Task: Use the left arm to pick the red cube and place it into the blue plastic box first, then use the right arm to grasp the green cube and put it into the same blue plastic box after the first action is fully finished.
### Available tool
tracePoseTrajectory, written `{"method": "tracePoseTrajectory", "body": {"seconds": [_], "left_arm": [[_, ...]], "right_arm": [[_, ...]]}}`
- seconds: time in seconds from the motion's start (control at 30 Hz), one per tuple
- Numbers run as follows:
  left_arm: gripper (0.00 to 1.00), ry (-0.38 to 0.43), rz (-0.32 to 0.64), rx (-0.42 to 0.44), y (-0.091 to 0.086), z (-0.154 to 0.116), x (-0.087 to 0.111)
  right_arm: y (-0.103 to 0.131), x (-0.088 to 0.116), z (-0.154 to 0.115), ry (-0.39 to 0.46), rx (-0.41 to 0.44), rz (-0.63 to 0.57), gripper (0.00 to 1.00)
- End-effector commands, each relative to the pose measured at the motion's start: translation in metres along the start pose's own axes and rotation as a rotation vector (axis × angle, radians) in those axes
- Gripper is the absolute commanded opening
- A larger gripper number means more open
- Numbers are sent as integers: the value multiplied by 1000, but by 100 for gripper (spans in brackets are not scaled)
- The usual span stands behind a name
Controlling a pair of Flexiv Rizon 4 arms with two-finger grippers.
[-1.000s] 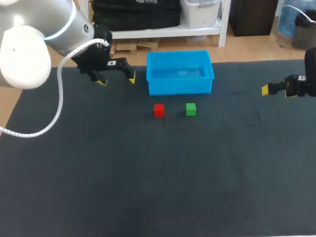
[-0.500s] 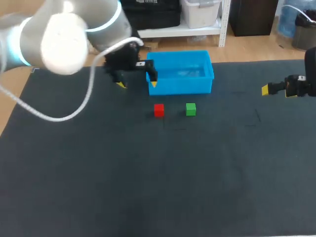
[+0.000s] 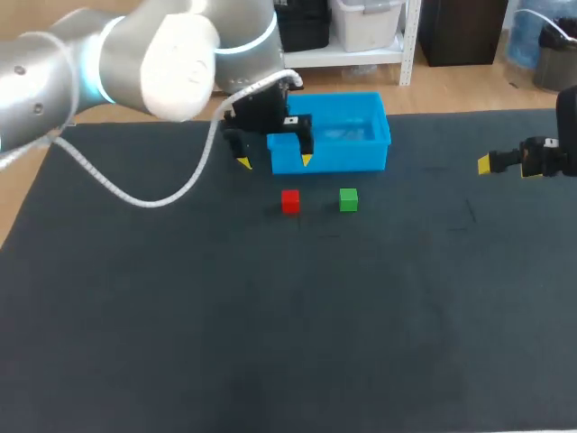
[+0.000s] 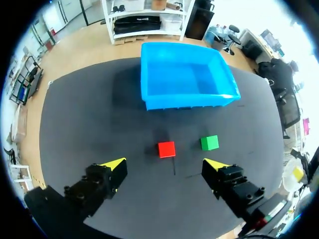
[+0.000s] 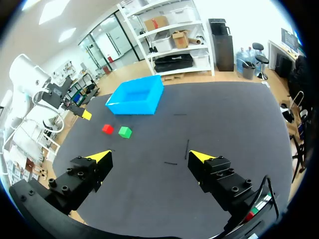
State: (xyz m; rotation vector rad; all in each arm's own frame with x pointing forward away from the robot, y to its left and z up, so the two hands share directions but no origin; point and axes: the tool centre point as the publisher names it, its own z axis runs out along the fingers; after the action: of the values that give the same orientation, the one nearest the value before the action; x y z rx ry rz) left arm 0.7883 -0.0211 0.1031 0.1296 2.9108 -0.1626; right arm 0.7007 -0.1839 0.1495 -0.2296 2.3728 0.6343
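Observation:
The small red cube [image 3: 289, 200] lies on the dark mat just in front of the blue plastic box [image 3: 329, 132], with the green cube [image 3: 348, 199] to its right. My left gripper [image 3: 275, 161] hangs open above the box's front left corner, a little behind the red cube. In the left wrist view the red cube [image 4: 166, 149] lies ahead of the open left gripper [image 4: 166, 163], the green cube [image 4: 209, 142] beside it, the empty box [image 4: 184, 75] beyond. My right gripper [image 3: 503, 164] stands open at the right edge, far from the cubes [image 5: 124, 132].
The dark mat [image 3: 270, 325] covers the whole table. The blue box sits near its far edge. My left arm [image 3: 153, 63] reaches in over the back left.
My left arm has swung right from the back left, bringing its open gripper over the box's front left corner, near the red cube. The right arm has kept still.

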Motion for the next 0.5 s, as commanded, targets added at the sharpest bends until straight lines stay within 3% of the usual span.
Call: {"method": "tracePoseTrajectory", "body": {"seconds": [0.03, 0.5], "left_arm": [[100, -1, -1, -30, -4, 1, -4], [100, -10, -28, -35, -9, 28, 8]], "right_arm": [[0, 0, 0, 1, 0, 0, 100], [0, 0, 0, 1, 0, 0, 100]]}}
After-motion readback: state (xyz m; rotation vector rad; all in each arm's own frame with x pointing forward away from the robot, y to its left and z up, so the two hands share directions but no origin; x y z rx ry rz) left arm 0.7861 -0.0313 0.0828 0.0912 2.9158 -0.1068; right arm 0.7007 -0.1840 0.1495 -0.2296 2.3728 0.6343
